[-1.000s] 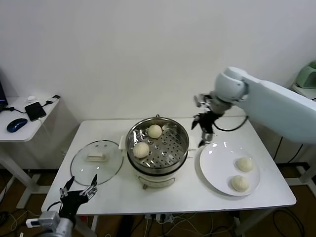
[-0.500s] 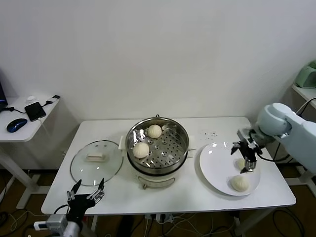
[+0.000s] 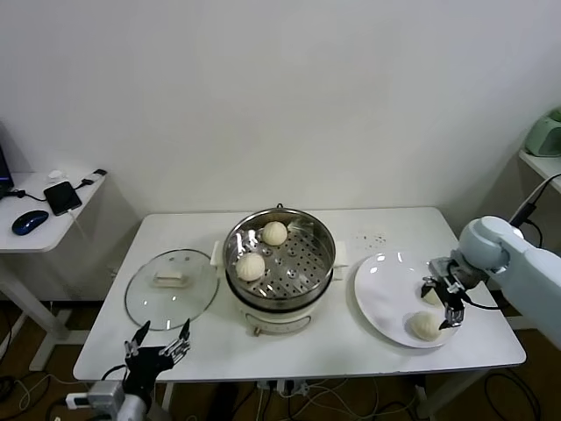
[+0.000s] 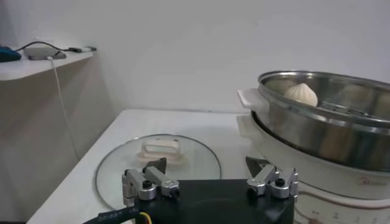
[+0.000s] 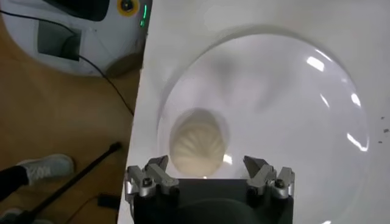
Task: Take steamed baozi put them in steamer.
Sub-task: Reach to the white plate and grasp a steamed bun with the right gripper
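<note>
The right gripper [image 3: 444, 301] hovers over the flat white plate [image 3: 381, 294] at the right end of the white table [image 3: 351, 351], its fingers spread wide apart and holding nothing. Two small round cream-white baozi sit on that plate: one [image 3: 427, 326] near the plate's front rim, and another [image 3: 432, 296] mostly hidden behind the gripper. In the right wrist view a pleated bun [image 5: 197, 147] lies on the plate [image 5: 286, 103] just ahead of the open fingers [image 5: 149, 179], not touched by them.

At the middle of the table stands the round shiny stainless-steel steamer [image 3: 321, 274] on its cream-white pot base. Two more baozi are inside on the perforated floor, one [image 3: 274, 232] toward the back wall, one [image 3: 251, 267] toward its left front.

The round glass lid [image 3: 153, 303] with a cream handle lies flat near the table's left edge. The left gripper [image 3: 159, 345] waits at the front left corner, fingers spread, empty; its wrist view shows the lid [image 4: 116, 173] and the steamer [image 4: 317, 128] beyond it.
</note>
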`<state>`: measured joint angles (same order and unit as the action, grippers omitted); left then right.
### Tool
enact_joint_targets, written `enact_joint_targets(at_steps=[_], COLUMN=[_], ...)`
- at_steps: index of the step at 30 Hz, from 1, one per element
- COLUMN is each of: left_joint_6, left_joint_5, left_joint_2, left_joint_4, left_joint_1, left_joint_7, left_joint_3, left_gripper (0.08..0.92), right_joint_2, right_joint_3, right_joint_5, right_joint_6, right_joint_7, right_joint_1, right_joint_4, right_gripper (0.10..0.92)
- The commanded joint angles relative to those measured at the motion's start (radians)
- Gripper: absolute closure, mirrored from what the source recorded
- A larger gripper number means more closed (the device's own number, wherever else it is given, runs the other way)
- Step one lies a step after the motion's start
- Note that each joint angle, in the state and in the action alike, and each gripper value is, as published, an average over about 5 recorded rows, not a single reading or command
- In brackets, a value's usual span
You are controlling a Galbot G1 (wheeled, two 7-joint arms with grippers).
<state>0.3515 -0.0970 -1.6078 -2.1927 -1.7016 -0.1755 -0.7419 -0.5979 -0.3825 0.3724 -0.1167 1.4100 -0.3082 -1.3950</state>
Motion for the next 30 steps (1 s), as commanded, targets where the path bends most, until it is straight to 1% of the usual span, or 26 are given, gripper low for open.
enact_joint_targets(at_steps=[1,7,24,27,30], left_joint_6=[0.002,0.004,0.007,0.007,0.008], left_joint_5=[0.0,0.0,-0.001,-0.001,-0.001], left_joint_2=[-0.001,0.0,-0.001,-0.001,-0.001], left_joint_4=[0.001,0.009,0.013,0.012,0.012], left_joint_1=[-0.001,0.007,0.015,0.015,0.016], left_joint_7=[-0.001,0.0,0.0,0.0,0.0], left_joint_3=[-0.008,-0.011,-0.012,-0.012,-0.012], left_gripper=[0.177,0.177,0.177,0.177,0.177], right_joint_2=[-0.054,-0.082,-0.091,-0.092,-0.091], right_joint_3=[0.03,0.026,0.012,0.013,0.015], right_joint_5=[0.064,0.086,0.085,0.085,0.082], right_joint_6=[0.039,0.041,0.026,0.025,0.023], right_joint_7=[-0.013,-0.024,-0.001,-0.001,-0.002], right_joint_1=[-0.057,-0.057,-0.05,-0.048,-0.045], right_joint_4=[0.072,0.11,0.115,0.119,0.122], right_gripper=[0.203,0.203,0.205,0.248,0.329])
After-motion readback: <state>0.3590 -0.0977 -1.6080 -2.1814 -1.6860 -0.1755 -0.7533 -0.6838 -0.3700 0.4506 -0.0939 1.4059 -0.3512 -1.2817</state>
